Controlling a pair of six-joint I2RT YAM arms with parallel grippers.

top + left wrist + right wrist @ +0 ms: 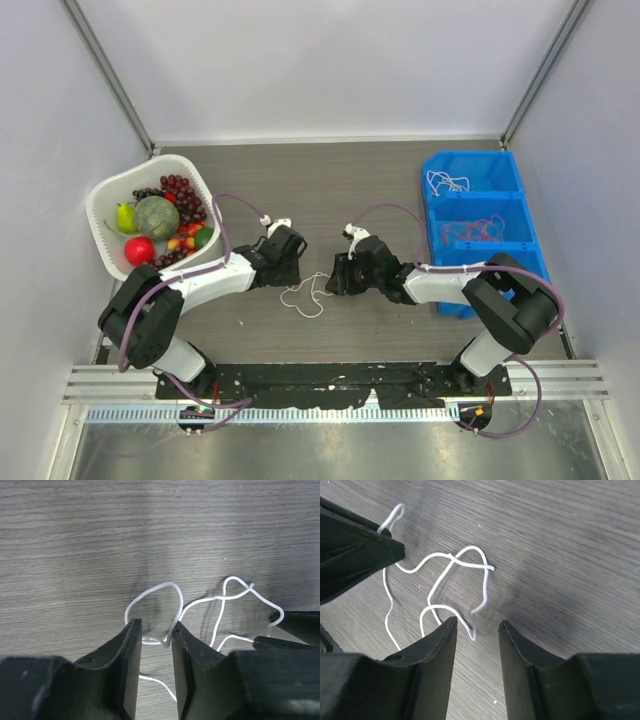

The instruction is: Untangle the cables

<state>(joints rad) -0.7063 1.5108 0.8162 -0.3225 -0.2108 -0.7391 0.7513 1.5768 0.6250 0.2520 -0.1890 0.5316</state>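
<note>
A thin, floppy white cable [305,297] is laid in loose, crossing loops on the matte wood-grain table [330,180], between the two grippers. The left gripper [155,625] is held narrowly open, its black wedge-shaped fingers set either side of one strand without pinching it. The right gripper [477,622] is held wider apart with nothing gripped, and a loop end is seen just at its gap.

Left arm [205,282] and right arm [440,283] had white links, black joints and looping purple cables [222,215]. Gripper fingers [127,660] were matte black wedges. Base plate [330,378] was black.
</note>
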